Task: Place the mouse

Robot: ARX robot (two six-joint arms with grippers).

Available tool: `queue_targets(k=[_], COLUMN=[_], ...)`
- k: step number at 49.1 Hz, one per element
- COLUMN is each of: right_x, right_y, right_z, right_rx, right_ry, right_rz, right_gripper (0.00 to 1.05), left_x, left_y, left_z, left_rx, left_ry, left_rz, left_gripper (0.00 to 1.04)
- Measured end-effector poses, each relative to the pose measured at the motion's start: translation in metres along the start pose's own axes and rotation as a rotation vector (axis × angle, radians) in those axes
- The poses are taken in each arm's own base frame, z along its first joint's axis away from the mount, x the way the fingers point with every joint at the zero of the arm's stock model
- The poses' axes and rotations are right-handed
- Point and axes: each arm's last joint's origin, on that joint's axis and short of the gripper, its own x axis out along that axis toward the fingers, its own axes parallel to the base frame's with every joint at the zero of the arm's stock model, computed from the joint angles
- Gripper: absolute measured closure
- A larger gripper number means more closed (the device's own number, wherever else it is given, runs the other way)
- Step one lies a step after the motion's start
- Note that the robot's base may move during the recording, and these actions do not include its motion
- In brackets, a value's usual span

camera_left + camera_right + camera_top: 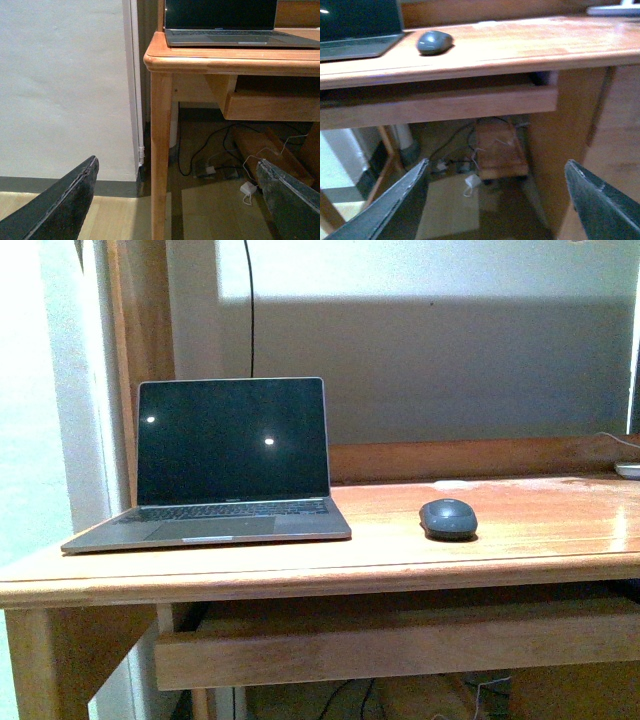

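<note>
Below the desk, nearest us: our two grippers, each seen only in its own wrist view.
Left gripper: we see its dark fingers spread wide with nothing between them, low down by the desk leg.
Right gripper: we find it spread wide too, holding nothing, under the desk's front edge.
Floor: cables and a small white adapter lie beneath the desk.
Desk: wooden, with a shallow drawer under the top.
Laptop: open on the left part of the top, screen dark.
Mouse: we see it resting on the desktop, right of the laptop and apart from it, untouched by either gripper.
White gadget: far right, near the back edge.
</note>
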Motion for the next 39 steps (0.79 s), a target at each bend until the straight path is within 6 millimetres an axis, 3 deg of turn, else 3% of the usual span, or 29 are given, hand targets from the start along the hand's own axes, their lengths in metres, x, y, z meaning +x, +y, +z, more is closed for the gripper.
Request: queue_targets(k=[12, 19, 34, 39], right_x=[0.000, 0.000, 0.000, 0.000], right_y=[-0.017, -0.017, -0.017, -0.017], right_z=[-0.015, -0.022, -0.023, -0.023], right_rx=[-0.052, -0.054, -0.059, -0.059], right_ry=[-0.014, -0.021, -0.027, -0.027], right_rz=[0.025, 0.022, 0.024, 0.024], right_gripper=[0.80, 1.01, 1.02, 0.87], left_x=[0.000, 0.000, 0.000, 0.000], left_y=[0.000, 0.000, 0.000, 0.000], left_z=[0.000, 0.000, 0.000, 0.000], left_rx=[0.000, 0.000, 0.000, 0.000], left_ry=[0.000, 0.000, 0.000, 0.000], left_rz=[0.000, 0.000, 0.000, 0.000], left_gripper=[0.08, 0.08, 0.08, 0.08])
